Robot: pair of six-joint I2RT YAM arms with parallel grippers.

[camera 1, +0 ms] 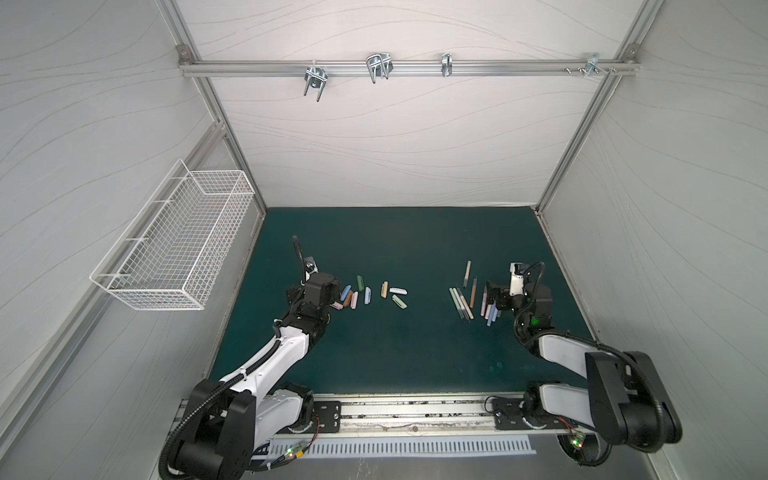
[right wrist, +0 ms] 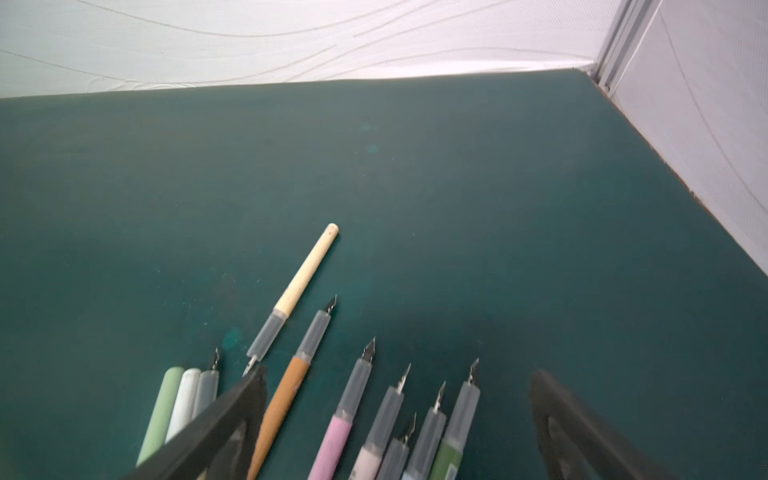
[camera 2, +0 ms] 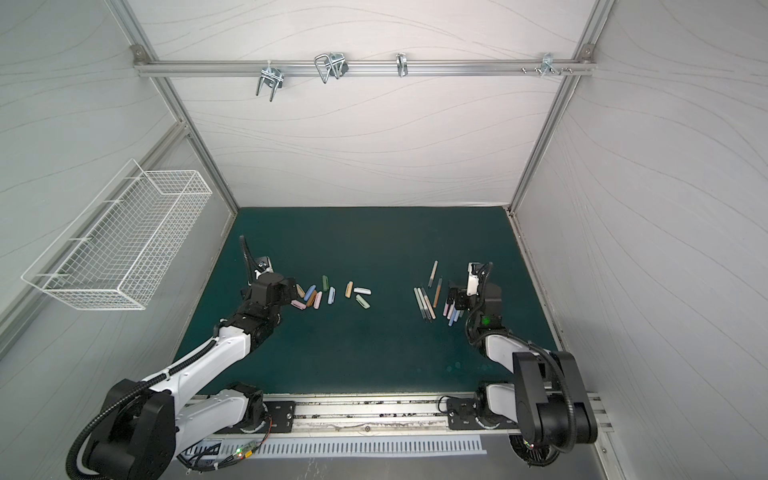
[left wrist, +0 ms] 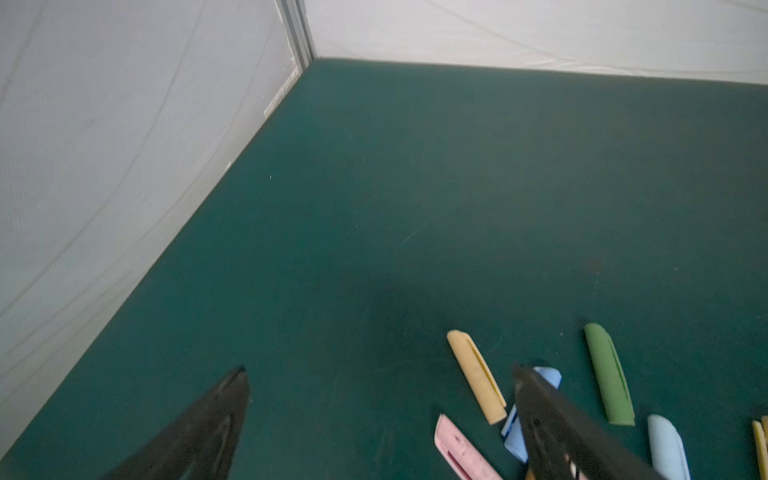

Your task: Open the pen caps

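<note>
Left wrist view has the left pincer (left wrist: 379,370) spread wide and empty over the table (left wrist: 374,208), one finger (left wrist: 552,428) hanging across a blue cap (left wrist: 548,376) among the loose pen caps (left wrist: 476,376). Right wrist view has the right pincer (right wrist: 401,372) equally wide, holding nothing, above the pens (right wrist: 353,395), which lie close together with bare nibs (right wrist: 369,349). Every pen visible looks uncapped, so the job seems about finished. Risk: a low sweep away could knock caps rolling, or drag a finger through the pens, bending a nib or smearing ink.
</note>
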